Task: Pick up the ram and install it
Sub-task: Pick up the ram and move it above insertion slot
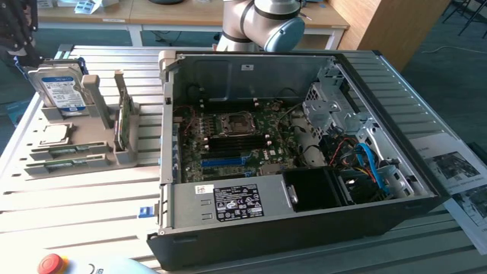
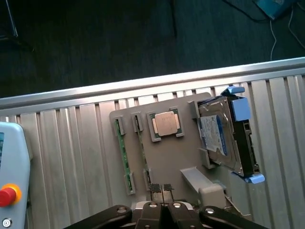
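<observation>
Gripper: the gripper hangs over one edge of the fixture, its fingers pressed together on nothing and clear of the sticks.
Ram: the ram stands on its long edge in the grey parts fixture, with a second green stick just beside it. Neither of the 2 is lifted. In the exterior view they sit at the middle left of the frame.
Why so: held edge-up in brackets, each stick probably leaves its top edge free for a pinch.
Neighbours: the processor chip lies flat in its recess, and the hard drive is propped in blue rails.
Computer case: the case lies on its side with the panel off, so the motherboard and its black memory slots face up, likely for insertion from above.
Arm: the robot arm is at the top centre of the exterior view, behind the case.
Surface: a ribbed aluminium table, with an emergency-stop pendant at lower left and papers at right.
Room: wooden desks and a blue-grey floor lie behind.
</observation>
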You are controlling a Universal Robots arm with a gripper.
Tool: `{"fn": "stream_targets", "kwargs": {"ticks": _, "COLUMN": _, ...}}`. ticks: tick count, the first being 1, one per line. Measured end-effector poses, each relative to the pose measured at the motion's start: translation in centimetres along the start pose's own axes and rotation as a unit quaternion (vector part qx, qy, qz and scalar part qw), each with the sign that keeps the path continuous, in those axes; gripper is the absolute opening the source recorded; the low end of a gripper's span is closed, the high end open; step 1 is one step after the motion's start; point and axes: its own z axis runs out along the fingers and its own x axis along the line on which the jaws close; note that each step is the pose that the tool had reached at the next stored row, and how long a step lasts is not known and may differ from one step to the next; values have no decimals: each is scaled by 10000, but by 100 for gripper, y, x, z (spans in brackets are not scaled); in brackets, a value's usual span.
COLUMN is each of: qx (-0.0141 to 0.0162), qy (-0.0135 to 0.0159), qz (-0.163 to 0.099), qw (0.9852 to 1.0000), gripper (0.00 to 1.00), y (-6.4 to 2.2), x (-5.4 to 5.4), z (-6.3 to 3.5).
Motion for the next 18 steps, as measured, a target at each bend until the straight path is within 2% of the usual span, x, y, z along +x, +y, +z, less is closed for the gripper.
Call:
{"fn": "stream_targets", "kwargs": {"ticks": 4, "qx": -9, "qy": 17, "qz": -367, "qw": 9993, "gripper": 10, "y": 0, "x": 0, "z": 0}}
{"fn": "stream_targets", "kwargs": {"ticks": 9, "qx": -19, "qy": 36, "qz": -792, "qw": 9969, "gripper": 10, "y": 0, "x": 0, "z": 0}}
{"fn": "stream_targets", "kwargs": {"ticks": 11, "qx": -20, "qy": 38, "qz": -844, "qw": 9964, "gripper": 10, "y": 1, "x": 0, "z": 0}}
{"fn": "stream_targets", "kwargs": {"ticks": 18, "qx": -20, "qy": 39, "qz": -845, "qw": 9964, "gripper": 10, "y": 0, "x": -1, "z": 0}}
